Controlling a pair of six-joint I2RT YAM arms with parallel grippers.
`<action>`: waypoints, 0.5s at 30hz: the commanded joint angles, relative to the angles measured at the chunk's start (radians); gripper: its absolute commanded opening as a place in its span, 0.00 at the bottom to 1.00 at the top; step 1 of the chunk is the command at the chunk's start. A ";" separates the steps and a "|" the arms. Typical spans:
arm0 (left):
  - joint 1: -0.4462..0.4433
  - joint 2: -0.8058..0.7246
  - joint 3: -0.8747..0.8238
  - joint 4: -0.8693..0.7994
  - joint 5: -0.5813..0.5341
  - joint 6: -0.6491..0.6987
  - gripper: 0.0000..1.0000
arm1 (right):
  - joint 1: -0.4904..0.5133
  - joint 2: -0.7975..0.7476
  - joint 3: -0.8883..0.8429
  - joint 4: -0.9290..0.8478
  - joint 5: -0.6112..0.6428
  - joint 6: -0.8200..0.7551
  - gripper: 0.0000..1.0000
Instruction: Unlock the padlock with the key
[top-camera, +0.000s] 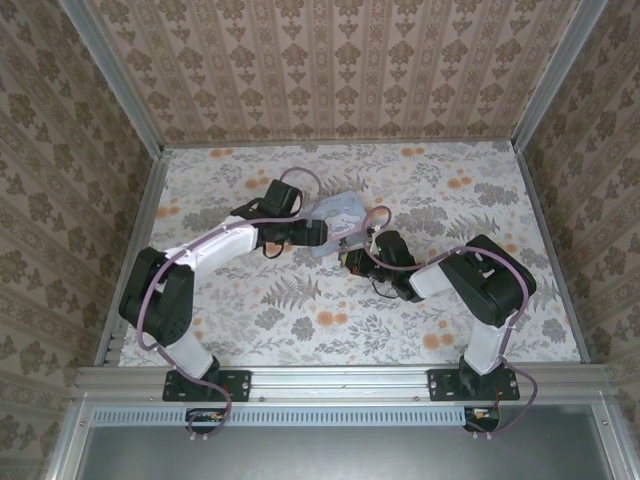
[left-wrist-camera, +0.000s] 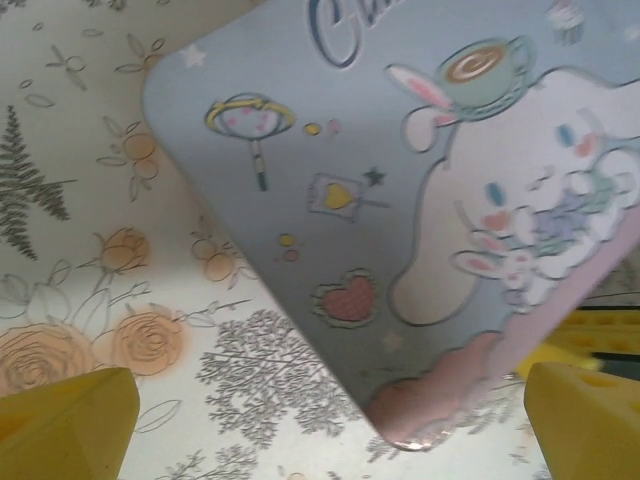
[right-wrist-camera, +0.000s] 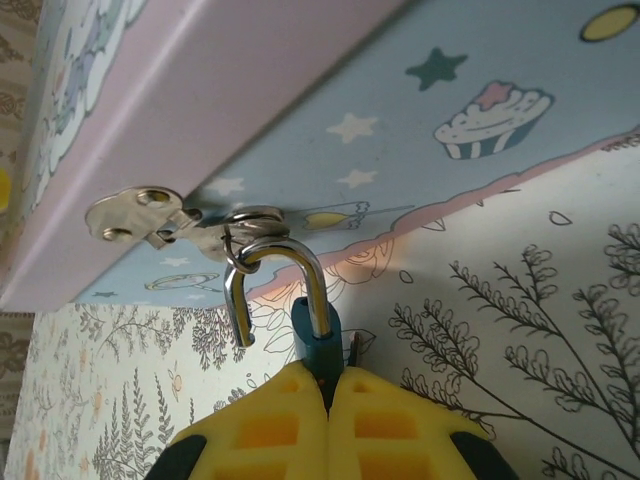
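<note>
In the right wrist view my right gripper (right-wrist-camera: 326, 385) is shut on the small dark bluish padlock (right-wrist-camera: 317, 335), with its yellow fingers pressed together around the body. The metal shackle (right-wrist-camera: 275, 265) stands open. Its free leg hangs outside the body, and its curve is still hooked through the ring of the hasp (right-wrist-camera: 150, 215) on the light blue cartoon tin (right-wrist-camera: 400, 110). A thin dark sliver (right-wrist-camera: 357, 347) sits beside the padlock body; I cannot tell whether it is the key. My left gripper (left-wrist-camera: 328, 425) is open over the tin's lid (left-wrist-camera: 400, 200), near its corner.
The tin (top-camera: 340, 215) sits mid-table on the floral cloth (top-camera: 300, 320), between the two grippers (top-camera: 318, 232) (top-camera: 352, 258). Patterned walls with metal rails enclose the table on three sides. Bare cloth lies in front of and behind the tin.
</note>
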 joint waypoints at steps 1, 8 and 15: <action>-0.014 0.029 0.038 -0.076 -0.133 0.048 1.00 | 0.004 -0.026 -0.029 -0.019 0.047 0.076 0.00; -0.050 0.074 0.057 -0.088 -0.201 0.059 1.00 | 0.004 -0.034 -0.053 -0.012 0.084 0.172 0.00; -0.082 0.086 0.024 -0.063 -0.208 0.039 1.00 | 0.010 -0.036 -0.081 0.022 0.136 0.307 0.00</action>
